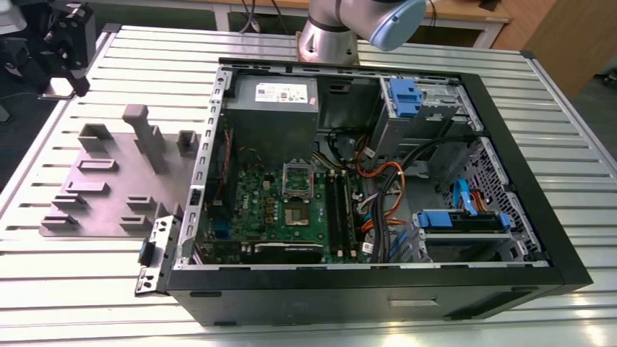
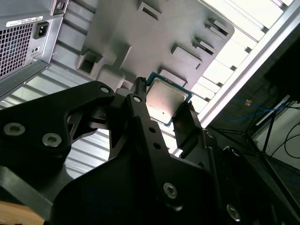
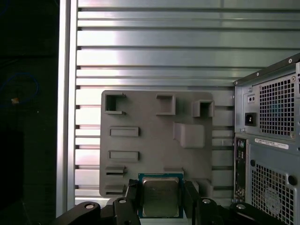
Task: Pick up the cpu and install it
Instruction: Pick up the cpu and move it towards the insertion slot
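The gripper [image 3: 160, 206] is clamping the cpu [image 3: 160, 196] between its two black fingers [image 3: 133, 197]. One finger is pressing on each of two opposite edges, and the silvery metal top is facing the cameras in both wrist views.

Behind the cpu, the grey tray [image 3: 154, 140] with its moulded pockets is lying on the ribbed metal table [image 3: 154, 47]. The cpu seems to be hanging clear above the tray, though from these angles I cannot rule out that a corner is resting on it.

Just beside the tray, at the exterior view's right of it, the open computer case [image 1: 386, 300] is lying on its side. The green motherboard [image 1: 256, 206] is showing inside the case, and the socket [image 1: 297, 212] is sitting near the board's middle, well apart from the tray.

As for handling, I am judging the cpu to be light, thin and stiff. Its smooth metal top gives the fingers little to bite on. The underside, hidden here, is likely the delicate part, so the bare edges are the sensible place to hold it, as the fingers are doing now. With so shallow a hold on so thin a piece, it could tilt or slip if squeezed unevenly, so it is asking for a level, gentle carry.
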You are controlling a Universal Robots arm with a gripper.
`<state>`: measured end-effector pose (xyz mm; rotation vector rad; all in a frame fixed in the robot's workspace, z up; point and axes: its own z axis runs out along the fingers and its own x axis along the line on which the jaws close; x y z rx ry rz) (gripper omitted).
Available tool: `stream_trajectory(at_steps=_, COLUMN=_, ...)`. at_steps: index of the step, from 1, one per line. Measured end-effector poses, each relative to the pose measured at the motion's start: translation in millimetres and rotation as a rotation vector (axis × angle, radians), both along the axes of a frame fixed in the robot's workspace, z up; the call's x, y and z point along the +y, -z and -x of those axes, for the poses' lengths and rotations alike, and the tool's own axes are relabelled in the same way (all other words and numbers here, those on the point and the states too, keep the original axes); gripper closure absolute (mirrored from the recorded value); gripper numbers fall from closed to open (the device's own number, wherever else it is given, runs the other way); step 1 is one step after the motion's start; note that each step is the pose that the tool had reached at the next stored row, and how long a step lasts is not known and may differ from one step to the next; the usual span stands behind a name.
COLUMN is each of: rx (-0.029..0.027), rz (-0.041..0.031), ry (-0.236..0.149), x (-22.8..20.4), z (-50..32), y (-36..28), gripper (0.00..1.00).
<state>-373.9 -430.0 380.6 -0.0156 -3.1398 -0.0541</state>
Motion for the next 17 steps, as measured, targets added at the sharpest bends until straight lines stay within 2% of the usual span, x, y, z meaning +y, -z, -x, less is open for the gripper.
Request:
stream_trajectory(at_steps=2, rx=0.0001, rz=0.0000, ry=0.000, x=0.0, z=-3.7, y=0.0, gripper=0.53)
stream_trajectory(at_steps=17, rx=0.0001, rz=0.0001, ry=0.000, x=-1.4, z=-4.8, y=0.0, gripper=0.53)
